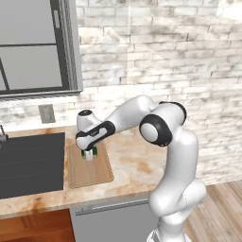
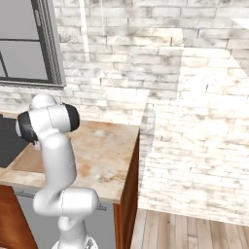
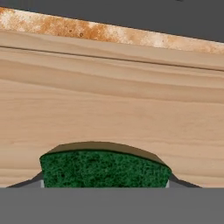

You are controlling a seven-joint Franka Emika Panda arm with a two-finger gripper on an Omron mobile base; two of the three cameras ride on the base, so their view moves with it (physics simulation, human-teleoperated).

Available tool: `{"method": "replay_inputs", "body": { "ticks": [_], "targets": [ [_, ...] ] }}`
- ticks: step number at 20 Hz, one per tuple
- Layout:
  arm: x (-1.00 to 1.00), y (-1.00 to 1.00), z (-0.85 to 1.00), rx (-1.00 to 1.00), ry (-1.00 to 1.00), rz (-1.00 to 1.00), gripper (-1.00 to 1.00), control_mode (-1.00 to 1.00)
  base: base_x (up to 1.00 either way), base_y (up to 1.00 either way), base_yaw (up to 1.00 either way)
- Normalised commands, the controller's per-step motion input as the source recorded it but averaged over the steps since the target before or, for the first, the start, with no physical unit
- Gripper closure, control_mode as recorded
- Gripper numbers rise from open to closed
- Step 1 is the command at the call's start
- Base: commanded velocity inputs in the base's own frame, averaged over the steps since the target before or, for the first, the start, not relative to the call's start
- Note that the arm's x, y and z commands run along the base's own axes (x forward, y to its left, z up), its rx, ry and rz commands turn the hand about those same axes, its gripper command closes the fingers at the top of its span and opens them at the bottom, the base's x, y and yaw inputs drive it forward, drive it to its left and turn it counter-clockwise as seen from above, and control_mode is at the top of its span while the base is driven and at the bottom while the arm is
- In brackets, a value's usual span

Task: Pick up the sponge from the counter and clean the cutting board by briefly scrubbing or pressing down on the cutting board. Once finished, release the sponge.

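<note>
The end effector [image 1: 89,154] grips the sponge [image 3: 105,168] just above the cutting board [image 1: 90,170] on the bench [image 1: 137,165]. Best to press straight down, flat, mid-board, scrub briefly, then open to release.

We see open air above the cutting board [image 1: 90,172], with bare wood on its near half. The dark sink basin [image 1: 30,163] borders it on the left, the brick wall [image 1: 156,56] closes the back, and the counter [image 1: 134,163] to the right lies bare (our own arm arches over that side).
</note>
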Motion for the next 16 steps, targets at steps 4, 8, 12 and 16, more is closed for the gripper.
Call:
{"method": "replay_inputs", "body": {
  "ticks": [4,8,12,16],
  "targets": [
    [-0.8,0.01,-0.08,0.0,0.0,0.0,1.0,-1.0,0.0,0.0,0.0],
    [-0.82,0.0,-0.1,0.0,0.0,0.0,1.0,-1.0,0.0,0.0,0.0],
    [-0.82,0.07,-0.18,0.0,0.0,0.0,1.0,-1.0,0.0,0.0,0.0],
    [-0.77,0.06,-0.16,0.0,0.0,0.0,1.0,-1.0,0.0,0.0,0.0]
  ]
}}
